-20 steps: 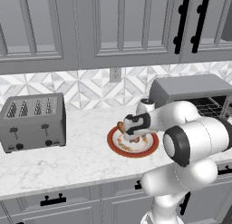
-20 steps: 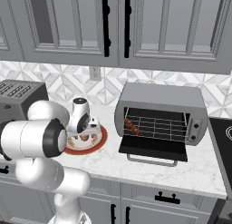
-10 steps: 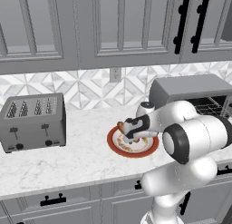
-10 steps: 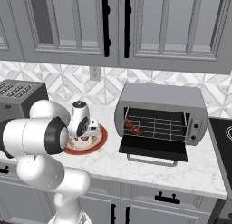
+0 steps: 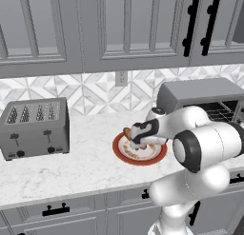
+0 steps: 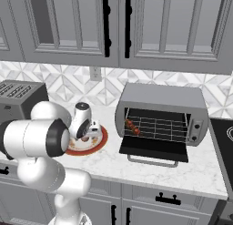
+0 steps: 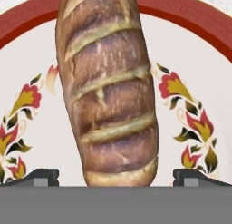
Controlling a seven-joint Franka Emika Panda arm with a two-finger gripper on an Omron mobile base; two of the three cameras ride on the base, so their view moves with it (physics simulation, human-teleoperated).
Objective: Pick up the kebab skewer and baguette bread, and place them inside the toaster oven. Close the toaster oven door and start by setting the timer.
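Baguette bread lies lengthwise between the open jaws on the plate.

- Arm: glossy white rounded shells, bulging into fat cylinders at each joint.
- Joints: dark, near-black rings and end caps set between the white segments.
- Tool: white housing with a dark band just behind it; two small dark, blocky finger tips, standing wide apart.
- No cables, screws or markings visible.

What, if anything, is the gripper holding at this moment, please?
Nothing. The gripper is open, its fingertips either side of the baguette on the plate, not closed on it.
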